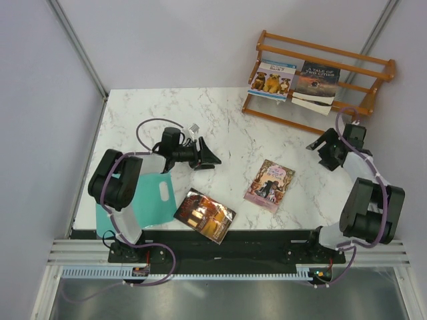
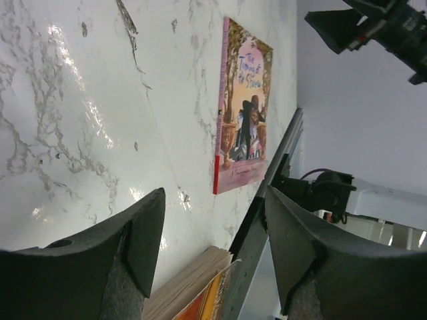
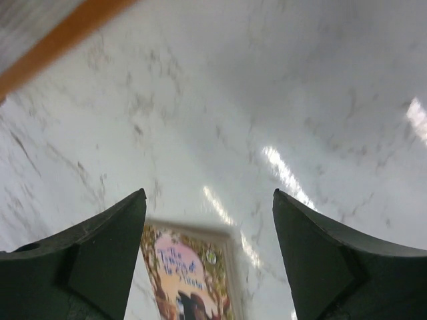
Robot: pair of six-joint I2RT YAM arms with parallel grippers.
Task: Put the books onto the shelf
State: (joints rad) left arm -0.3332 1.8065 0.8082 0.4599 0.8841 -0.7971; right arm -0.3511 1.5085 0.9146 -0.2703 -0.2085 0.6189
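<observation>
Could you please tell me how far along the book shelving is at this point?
Done: the light-blue paperback with brown dogs and the dark "A Tale of Two Cities" paperback rest on the orange-brown wooden slatted shelf. In hand: nothing; the left hand and right hand are both open and empty. Left: the pink-purple paperback and dark red-brown paperback lie flat on the white marble table.
</observation>
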